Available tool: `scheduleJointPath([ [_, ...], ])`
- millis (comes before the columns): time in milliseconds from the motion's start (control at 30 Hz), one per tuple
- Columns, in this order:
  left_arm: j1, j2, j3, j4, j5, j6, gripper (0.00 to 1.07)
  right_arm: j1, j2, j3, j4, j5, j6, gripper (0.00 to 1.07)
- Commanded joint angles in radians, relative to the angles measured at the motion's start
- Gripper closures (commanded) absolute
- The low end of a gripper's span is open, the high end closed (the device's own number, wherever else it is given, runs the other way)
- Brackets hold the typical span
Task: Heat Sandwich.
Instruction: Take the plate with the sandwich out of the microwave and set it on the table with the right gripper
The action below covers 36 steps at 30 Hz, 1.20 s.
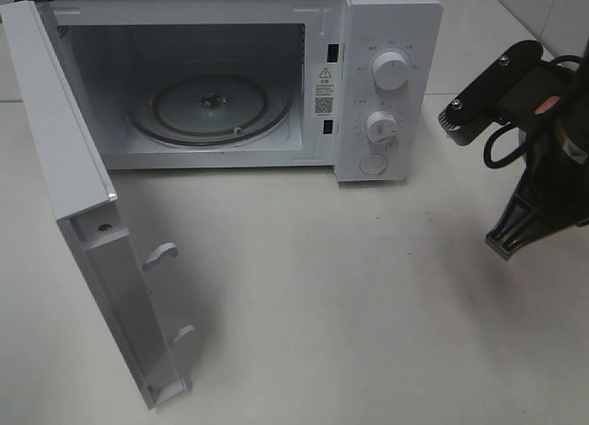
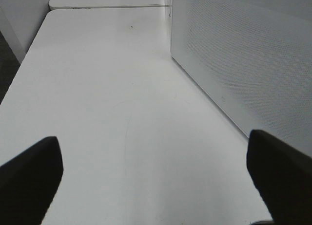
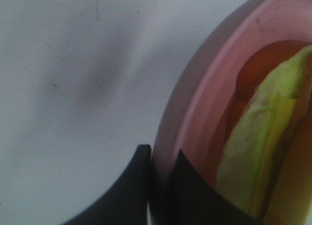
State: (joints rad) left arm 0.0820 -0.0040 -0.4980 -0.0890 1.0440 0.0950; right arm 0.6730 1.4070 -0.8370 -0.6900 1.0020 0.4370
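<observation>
On the white counter [image 1: 368, 287] a microwave [image 1: 386, 75] stands with its door [image 1: 83, 232] swung wide to the left, showing the glass turntable [image 1: 210, 108] inside with nothing on it. The left gripper [image 2: 156, 178] hovers over bare counter beside the door's perforated panel, its jaws set wide apart. At the right edge of the high view the right gripper [image 3: 158, 186] hangs above the counter, jaws clamped together on the rim of a pink plate [image 3: 195, 103]. The sandwich [image 3: 263, 137] lies on that plate, green and red layers showing.
</observation>
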Motion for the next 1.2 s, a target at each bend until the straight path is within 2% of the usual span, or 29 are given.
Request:
scheduleJointPath([
  [33, -0.008, -0.026, 0.003, -0.003, -0.007, -0.003, 0.1, 0.0, 0.04, -0.04, -0.039, 0.06, 0.007, 1.04],
  [367, -0.008, -0.026, 0.003, -0.003, -0.007, -0.003, 0.1, 0.0, 0.143, -0.108, -0.039, 0.133, 0.11, 1.04],
  [600, -0.008, -0.026, 0.003, -0.003, -0.007, -0.003, 0.1, -0.01, 0.179, -0.108, -0.055, 0.131, 0.145, 1.03],
  [867, -0.008, -0.026, 0.003, -0.003, -0.007, -0.003, 0.1, -0.071, 0.234, -0.107, -0.059, 0.086, 0.154, 1.02],
  [1200, -0.008, -0.026, 0.003, -0.003, -0.007, -0.003, 0.1, -0.105, 0.269, -0.106, -0.09, 0.048, 0.214, 1.02],
])
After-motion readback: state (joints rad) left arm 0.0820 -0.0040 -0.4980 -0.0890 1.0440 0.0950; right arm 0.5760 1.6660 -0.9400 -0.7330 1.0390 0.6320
